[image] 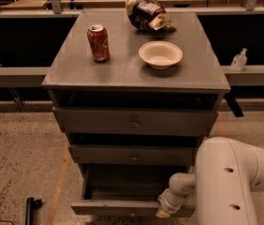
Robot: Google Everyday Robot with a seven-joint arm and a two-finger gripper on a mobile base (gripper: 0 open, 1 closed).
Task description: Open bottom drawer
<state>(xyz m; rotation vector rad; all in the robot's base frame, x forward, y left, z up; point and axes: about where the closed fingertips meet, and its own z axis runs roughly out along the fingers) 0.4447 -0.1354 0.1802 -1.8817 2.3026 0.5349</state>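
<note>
**Bottom drawer open, gripper at its front panel**

The grey wooden cabinet (pixel 132 76) stands on a speckled floor (pixel 19 149) and carries three drawers. The slim-fronted grey wooden bottom drawer (pixel 118 207) stands pulled out towards the camera. Its dark interior is exposed, and its front panel sits well forward of the two drawers above.

The mid-sized grey middle drawer (pixel 132 154) and the tall-fronted grey top drawer (pixel 134 122) both sit pushed in, each with a small round centre knob.

The gripper (pixel 163 213) is at the right part of the bottom drawer's front panel, touching its upper edge. Whether it is parted or closed on the panel cannot be told. The bulky white robot arm (pixel 225 182) fills the lower right corner.

On the cabinet top, a red cylindrical soda can (pixel 98 42) stands upright at the left. A shallow white bowl (pixel 160 54) sits to its right, apart from it. A crumpled dark snack bag (pixel 147 14) lies behind the bowl, near the rear edge.

A small clear pump bottle (pixel 238 60) stands on the grey rail to the cabinet's right.
</note>
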